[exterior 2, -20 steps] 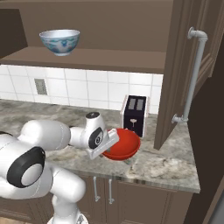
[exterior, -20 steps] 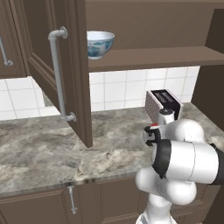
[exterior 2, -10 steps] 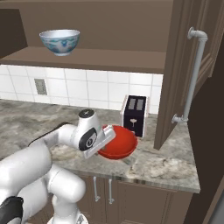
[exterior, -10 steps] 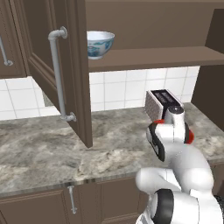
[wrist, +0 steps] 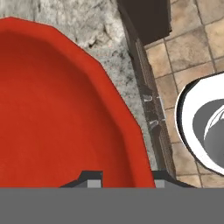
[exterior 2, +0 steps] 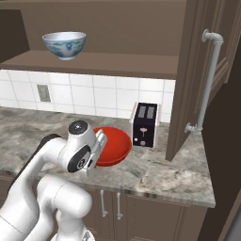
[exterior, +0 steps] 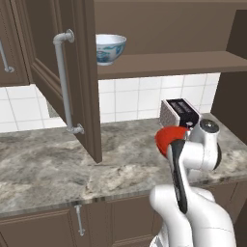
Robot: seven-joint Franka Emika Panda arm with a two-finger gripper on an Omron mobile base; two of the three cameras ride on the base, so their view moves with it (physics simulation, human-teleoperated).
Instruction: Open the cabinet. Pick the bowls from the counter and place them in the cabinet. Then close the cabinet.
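Since one second ago the arm has turned and lifted, and the red bowl [exterior 2: 113, 146] has come up with it, still tilted above the counter [exterior: 58, 166]. At the gripper [wrist: 121, 175] the two dark tips stand on both sides of the rim of the red bowl, one inside and one outside, so it is clamped on this rim. Just under the bowl and the hand is the marbled stone with its thick edge, and below it the floor tiles. A little farther, just beyond the bowl to the right in the right base view, stands the toaster [exterior 2: 145, 124] against the tiled wall. Well above the gripper, the cabinet [exterior: 159, 62] is open, both doors swung out, and the white bowl [exterior: 110, 48] with blue pattern stands upright on its brown shelf.
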